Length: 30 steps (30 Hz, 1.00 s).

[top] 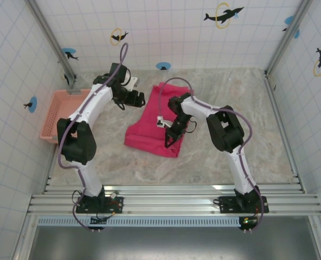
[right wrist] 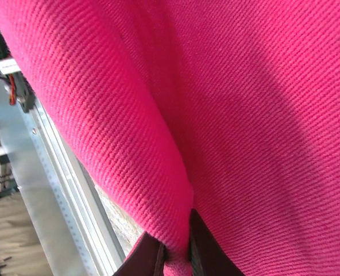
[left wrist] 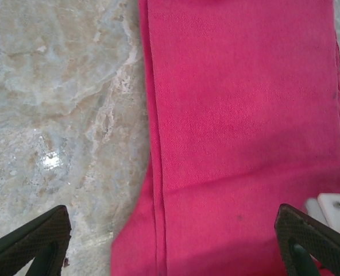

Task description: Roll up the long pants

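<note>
The long pants (top: 149,125) lie folded as a bright pink-red strip in the middle of the marble table. My left gripper (top: 134,99) hovers at their far left edge. In the left wrist view it (left wrist: 170,247) is open wide, its two black fingertips (left wrist: 35,238) far apart over the pants (left wrist: 239,115), whose folded left edge runs down the middle. My right gripper (top: 169,141) sits over the near right part of the pants. In the right wrist view it (right wrist: 178,259) is shut on a raised fold of the pants (right wrist: 244,115), with cloth pinched between the dark pads.
A salmon-pink lattice basket (top: 55,116) stands at the left wall beside the left arm. Aluminium rails (top: 171,197) run along the near edge, and one rail (right wrist: 55,190) is visible past the lifted cloth. Bare marble table (left wrist: 55,86) lies left of the pants; tiled walls enclose the table.
</note>
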{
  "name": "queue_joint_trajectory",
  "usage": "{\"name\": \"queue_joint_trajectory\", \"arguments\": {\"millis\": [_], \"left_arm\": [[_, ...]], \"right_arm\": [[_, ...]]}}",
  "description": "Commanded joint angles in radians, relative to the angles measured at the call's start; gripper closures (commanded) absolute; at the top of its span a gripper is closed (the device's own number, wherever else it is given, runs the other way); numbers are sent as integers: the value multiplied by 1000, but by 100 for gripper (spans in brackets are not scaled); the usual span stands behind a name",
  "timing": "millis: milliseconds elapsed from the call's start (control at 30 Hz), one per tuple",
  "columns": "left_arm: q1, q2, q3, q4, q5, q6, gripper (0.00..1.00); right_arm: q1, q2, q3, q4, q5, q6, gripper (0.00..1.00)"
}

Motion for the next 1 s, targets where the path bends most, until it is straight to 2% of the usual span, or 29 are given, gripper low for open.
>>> {"name": "queue_joint_trajectory", "arguments": {"millis": [0, 167, 267, 700, 833, 967], "left_arm": [[-20, -78, -36, -53, -14, 36, 15], [-59, -171, -148, -51, -41, 51, 23], [-97, -222, -207, -44, -90, 75, 32], [-183, -201, -371, -39, -192, 24, 30], [-187, -144, -381, -18, -199, 5, 30], [-188, -51, -363, -17, -222, -17, 35]], "right_arm": [[-29, 53, 41, 24, -37, 35, 87], [-43, 99, 82, 29, -37, 66, 87], [-51, 119, 99, 30, -35, 83, 87], [-88, 142, 105, 39, -55, 123, 86], [-91, 145, 99, 44, -68, 127, 86], [-94, 144, 103, 45, -71, 133, 86]]}}
